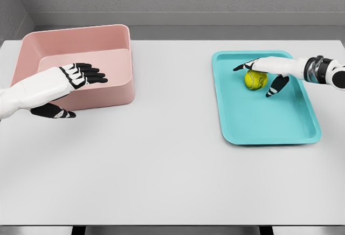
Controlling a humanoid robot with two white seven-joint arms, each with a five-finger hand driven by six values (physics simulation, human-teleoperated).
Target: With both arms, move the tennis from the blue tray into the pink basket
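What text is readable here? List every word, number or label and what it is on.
None: no readable text anywhere. The pink basket, blue tray, table and both robot hands, left and right, carry no writing, numbers or logos; the tennis ball has a small dark marking, too small to read.

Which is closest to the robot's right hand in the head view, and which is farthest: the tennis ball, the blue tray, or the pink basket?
From the right hand:
1. Tennis ball, right under the hand's fingers.
2. Blue tray, beneath the hand, on the table's right.
3. Pink basket, far across on the left, by the left hand.
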